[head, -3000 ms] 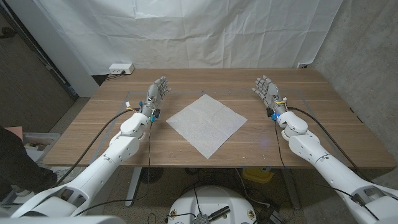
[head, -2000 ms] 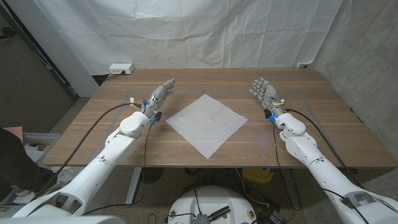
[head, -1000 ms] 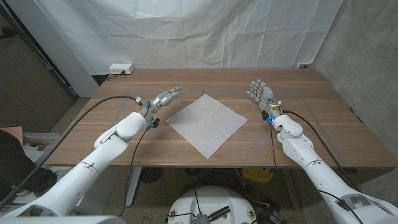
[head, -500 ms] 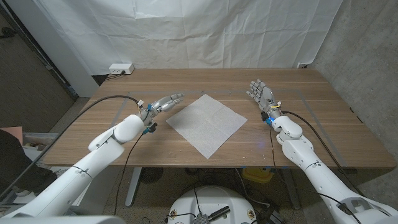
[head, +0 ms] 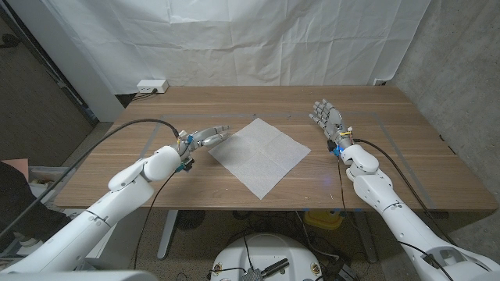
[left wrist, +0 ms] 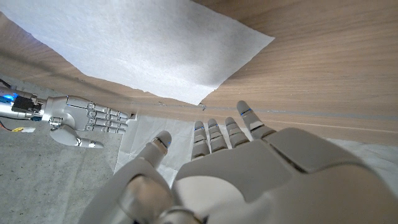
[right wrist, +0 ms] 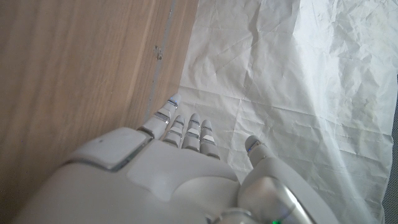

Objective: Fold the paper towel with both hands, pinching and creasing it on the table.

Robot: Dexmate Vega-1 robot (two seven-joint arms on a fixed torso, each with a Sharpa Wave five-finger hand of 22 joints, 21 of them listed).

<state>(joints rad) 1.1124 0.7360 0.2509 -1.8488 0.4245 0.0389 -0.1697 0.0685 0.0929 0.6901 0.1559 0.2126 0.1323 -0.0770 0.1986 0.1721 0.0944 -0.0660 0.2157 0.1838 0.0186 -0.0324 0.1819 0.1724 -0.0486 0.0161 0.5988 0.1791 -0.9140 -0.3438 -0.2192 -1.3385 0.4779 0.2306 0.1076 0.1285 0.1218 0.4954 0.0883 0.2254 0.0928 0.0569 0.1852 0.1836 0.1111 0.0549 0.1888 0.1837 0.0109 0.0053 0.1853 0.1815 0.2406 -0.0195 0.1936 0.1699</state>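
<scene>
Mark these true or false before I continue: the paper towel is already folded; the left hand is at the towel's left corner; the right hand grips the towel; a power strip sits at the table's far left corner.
1. The paper towel is already folded. False: it lies spread out flat.
2. The left hand reaches toward the towel's left corner. True.
3. The right hand grips the towel. False: it is open, apart from it.
4. A power strip sits at the table's far left corner. True.

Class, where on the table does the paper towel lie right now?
In the head view the paper towel lies unfolded mid-table like a diamond, between the left hand, near its left corner, and the right hand.
</scene>
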